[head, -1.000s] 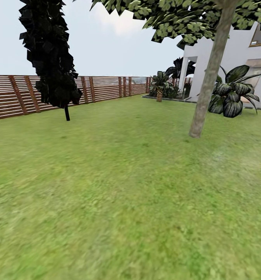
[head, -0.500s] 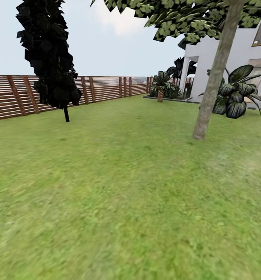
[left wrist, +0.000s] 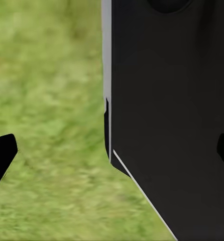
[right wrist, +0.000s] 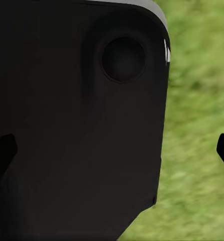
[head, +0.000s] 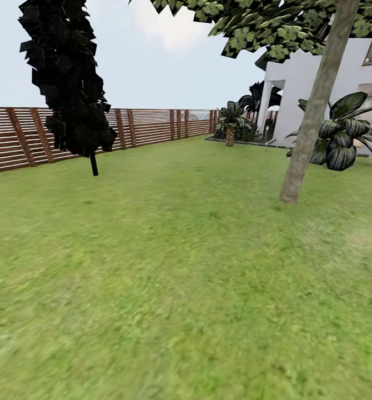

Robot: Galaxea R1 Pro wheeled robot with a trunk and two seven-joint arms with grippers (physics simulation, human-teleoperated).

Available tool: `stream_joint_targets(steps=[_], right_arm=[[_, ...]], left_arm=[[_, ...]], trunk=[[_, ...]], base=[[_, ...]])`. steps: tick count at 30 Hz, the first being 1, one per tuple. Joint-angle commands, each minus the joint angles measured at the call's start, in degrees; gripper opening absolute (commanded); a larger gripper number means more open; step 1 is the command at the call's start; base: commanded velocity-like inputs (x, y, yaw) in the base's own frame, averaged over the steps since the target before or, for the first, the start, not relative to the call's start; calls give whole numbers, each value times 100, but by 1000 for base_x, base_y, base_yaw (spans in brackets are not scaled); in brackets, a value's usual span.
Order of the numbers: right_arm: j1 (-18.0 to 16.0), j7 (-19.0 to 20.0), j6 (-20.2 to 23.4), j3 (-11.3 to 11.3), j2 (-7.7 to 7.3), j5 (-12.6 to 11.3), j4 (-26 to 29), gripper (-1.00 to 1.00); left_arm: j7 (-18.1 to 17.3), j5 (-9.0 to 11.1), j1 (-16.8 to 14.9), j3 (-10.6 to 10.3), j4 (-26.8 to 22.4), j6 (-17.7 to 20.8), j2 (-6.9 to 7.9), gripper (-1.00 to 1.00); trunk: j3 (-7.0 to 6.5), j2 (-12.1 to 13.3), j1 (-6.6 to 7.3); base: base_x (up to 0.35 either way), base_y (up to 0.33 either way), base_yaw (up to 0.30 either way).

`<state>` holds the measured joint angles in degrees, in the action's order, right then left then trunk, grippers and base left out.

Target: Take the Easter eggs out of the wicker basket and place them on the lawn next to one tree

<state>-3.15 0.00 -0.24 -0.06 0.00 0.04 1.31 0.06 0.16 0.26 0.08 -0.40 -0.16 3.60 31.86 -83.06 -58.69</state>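
Grippers first: your left gripper hangs over grass with its two fingertips wide apart at the edges of the left wrist view, nothing between them but a dark panel of the robot's own body; your right gripper is spread the same way, empty — so no egg is in hand. From the head you look across the lawn toward the brown slatted fence. No basket or eggs are to be seen here, so I cannot tell which arm is nearer them. What you do have is the tree — its grey trunk leaning, far right. A dark narrow tree stands far left by the fence.
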Motion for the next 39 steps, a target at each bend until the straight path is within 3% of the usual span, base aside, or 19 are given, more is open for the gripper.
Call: stream_joint_targets(steps=[1, 19, 28, 39], right_arm=[[-2, 0, -3, -2, 0, -1, 1, 100], [-2, 0, -3, 0, 0, -1, 1, 100], [-2, 0, -3, 1, 0, -2, 1, 100], [-2, 0, -3, -2, 0, -3, 1, 100]], left_arm=[[1, 0, 1, 0, -4, -2, 0, 100], [0, 0, 1, 0, -4, -2, 1, 100], [0, 2, 1, 0, -3, -2, 1, 100], [2, 0, 1, 0, -4, -1, 2, 100]], trunk=[[4, -2, -3], [4, -2, -3], [4, -2, -3], [4, -2, -3]], base=[[324, 107, 0], [324, 107, -2], [324, 107, -160], [324, 107, -14]])
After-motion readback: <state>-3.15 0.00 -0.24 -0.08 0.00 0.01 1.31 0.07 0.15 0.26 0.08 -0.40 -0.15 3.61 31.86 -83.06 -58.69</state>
